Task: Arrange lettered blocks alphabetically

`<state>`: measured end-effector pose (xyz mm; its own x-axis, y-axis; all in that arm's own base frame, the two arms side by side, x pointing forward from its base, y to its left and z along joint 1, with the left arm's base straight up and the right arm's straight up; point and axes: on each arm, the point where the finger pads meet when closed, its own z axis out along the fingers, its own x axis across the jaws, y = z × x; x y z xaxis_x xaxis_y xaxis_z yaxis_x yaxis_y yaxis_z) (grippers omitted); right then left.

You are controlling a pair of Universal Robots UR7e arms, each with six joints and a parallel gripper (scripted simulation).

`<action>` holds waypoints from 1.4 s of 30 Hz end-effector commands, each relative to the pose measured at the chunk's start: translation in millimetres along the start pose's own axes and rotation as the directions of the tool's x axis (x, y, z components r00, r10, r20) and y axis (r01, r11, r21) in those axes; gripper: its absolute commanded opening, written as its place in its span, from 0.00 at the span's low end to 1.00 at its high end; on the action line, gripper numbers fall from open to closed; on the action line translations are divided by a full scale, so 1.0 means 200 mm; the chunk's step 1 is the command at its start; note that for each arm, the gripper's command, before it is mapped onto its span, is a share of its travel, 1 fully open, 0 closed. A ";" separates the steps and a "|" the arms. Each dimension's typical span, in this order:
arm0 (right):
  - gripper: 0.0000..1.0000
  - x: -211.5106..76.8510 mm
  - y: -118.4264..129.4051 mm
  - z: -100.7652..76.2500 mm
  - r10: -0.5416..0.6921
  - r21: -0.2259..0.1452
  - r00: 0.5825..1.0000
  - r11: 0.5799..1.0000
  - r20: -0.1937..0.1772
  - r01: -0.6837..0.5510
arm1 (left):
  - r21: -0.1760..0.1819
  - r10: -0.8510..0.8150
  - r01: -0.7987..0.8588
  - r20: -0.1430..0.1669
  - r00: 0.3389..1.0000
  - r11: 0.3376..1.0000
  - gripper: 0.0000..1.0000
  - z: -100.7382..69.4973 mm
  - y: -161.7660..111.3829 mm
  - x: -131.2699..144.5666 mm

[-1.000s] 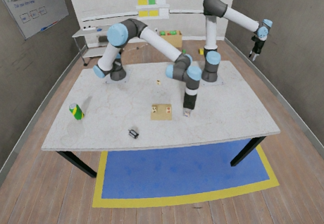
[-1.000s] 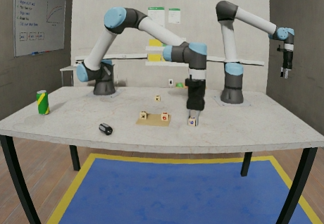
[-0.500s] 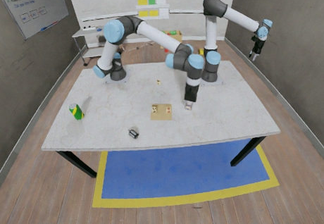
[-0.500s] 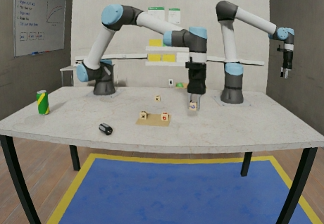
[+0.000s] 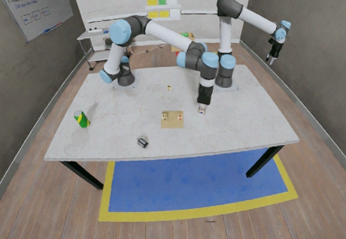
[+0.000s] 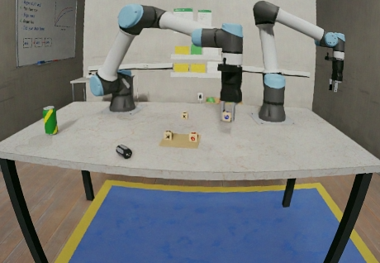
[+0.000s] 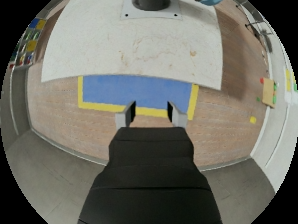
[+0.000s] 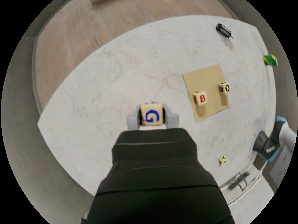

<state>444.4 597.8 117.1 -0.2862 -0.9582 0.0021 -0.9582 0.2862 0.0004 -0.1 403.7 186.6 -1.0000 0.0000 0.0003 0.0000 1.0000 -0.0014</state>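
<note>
My right gripper (image 5: 201,112) (image 6: 226,117) (image 8: 151,110) is shut on a cream block with a blue G on top, the G block (image 8: 152,114). It holds it above the table, right of the mat in the top and exterior views. The tan mat (image 5: 172,124) (image 6: 180,143) (image 8: 200,80) bears the B block (image 5: 180,117) (image 6: 193,136) (image 8: 200,98), red-lettered, and a dark-lettered block (image 5: 165,116) (image 6: 168,135) (image 8: 224,88), perhaps C or O, with a gap between them. A small fourth block (image 5: 169,88) (image 6: 184,116) (image 8: 223,160) lies behind the mat. My left gripper (image 5: 269,60) (image 6: 334,88) (image 7: 151,107) is open and empty, far from the blocks.
A green and yellow can (image 5: 81,119) (image 6: 50,121) (image 8: 270,60) stands at the table's left in the top and exterior views. A small black object (image 5: 142,142) (image 6: 124,151) (image 8: 225,30) lies near the front edge, left of the mat. The left arm hangs out beyond the table's side.
</note>
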 end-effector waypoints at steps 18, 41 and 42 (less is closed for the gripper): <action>0.57 0.04 -0.02 -0.01 -0.109 0.001 0.994 0.994 0.002 0.109 | -0.001 0.000 0.000 0.000 1.000 1.000 1.00 0.00 0.00 0.00; 0.57 0.25 -0.10 -0.04 -0.627 0.002 0.779 0.779 0.001 0.627 | -0.001 0.000 0.000 0.000 1.000 1.000 1.00 0.00 0.00 0.00; 0.57 0.27 -0.11 -0.04 -0.657 0.002 0.754 0.754 0.001 0.657 | -0.001 0.000 0.000 0.000 1.000 1.000 1.00 0.00 0.00 0.00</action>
<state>450.2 549.0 123.8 0.2981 -0.9545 0.0069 -0.9546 -0.2980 0.0019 -0.1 403.7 186.6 -1.0000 0.0000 0.0003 0.0000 1.0000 -0.0014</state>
